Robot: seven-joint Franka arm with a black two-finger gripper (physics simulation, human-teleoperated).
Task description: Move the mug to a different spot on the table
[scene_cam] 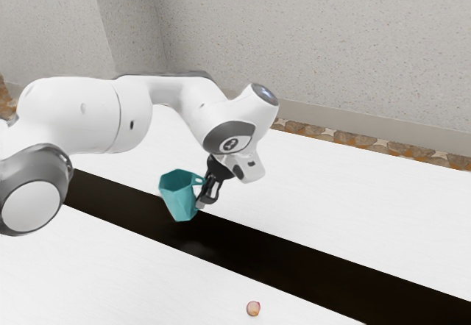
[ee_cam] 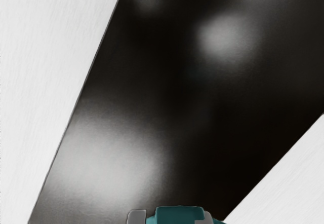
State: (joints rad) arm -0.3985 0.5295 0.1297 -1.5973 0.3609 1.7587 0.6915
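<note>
Holds the teal mug point(scene_cam: 179, 196) clear of the table point(scene_cam: 353, 185), above its black strip point(scene_cam: 294, 266). Carries it slightly tilted: long axis near upright, mouth up and a little toward the exterior view's left, narrower base down. Pinches the handle side with the gripper point(scene_cam: 207, 193), fingers closed narrow on it. Catches just an edge of the mug point(ee_cam: 179, 216) in the wrist view, the rest cut off. Cannot identify the small reddish round thing point(scene_cam: 253, 309) on the near white tabletop.
</note>
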